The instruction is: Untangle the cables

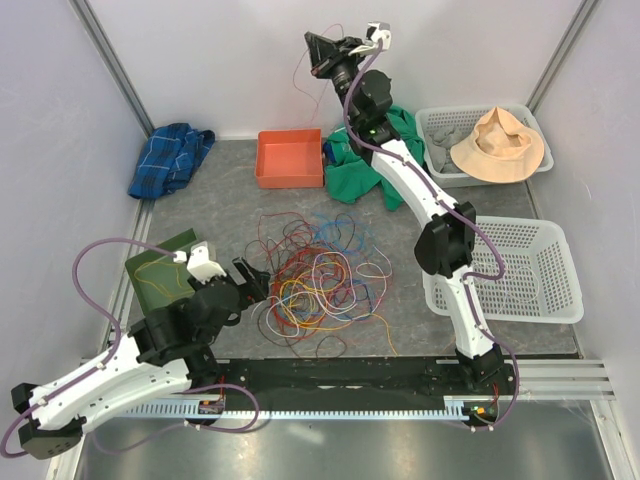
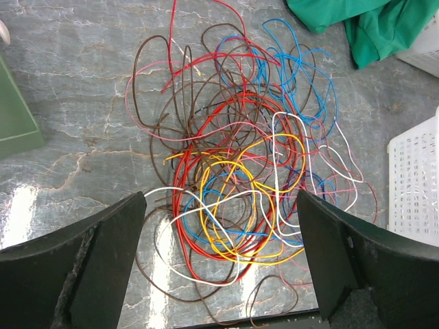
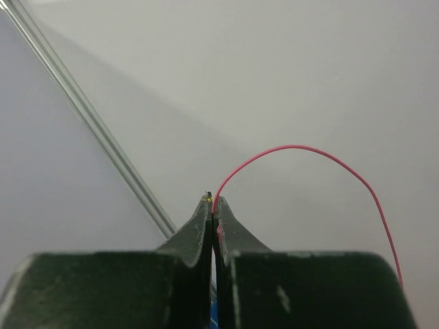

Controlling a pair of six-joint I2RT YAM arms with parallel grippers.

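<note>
Looking across from my left, I saw a blue plaid cloth [image 1: 170,158] bunched in the far left corner of the grey surface [image 1: 220,215]. Nearer me, a dark green tray [image 1: 158,272] sat at the left edge. My left tool [image 1: 255,280] hung low just right of that tray, released, its two dark fingers [image 2: 103,253] spread wide and grasping nothing. In its wrist view the near part of the heap showed between them, though I could not tell whether either finger touched a wire. The cables [image 1: 315,280] lay in one loose tangle in the middle of the surface, just beyond that tool. Red, brown, blue, yellow, orange, white and pink loops crossed over one another, with red and yellow thickest at the heart, brown and pink straying left, and blue toward the far right. Behind the heap an orange bin [image 1: 290,158] stood by the back wall, with a crumpled green cloth [image 1: 365,165] just right of it. My right arm reached up over that cloth, and my right tool [image 1: 318,52] was raised high against the back wall, well above the surface. It was clenched on one end of a pink-red cable [image 3: 295,147], which arched out from the fingertips and dropped away to the right. Where its lower end went I could not tell. Farther right stood two white baskets, the far basket [image 1: 437,118] holding a tan hat [image 1: 497,145], the near basket [image 1: 530,270] beside my right arm.
</note>
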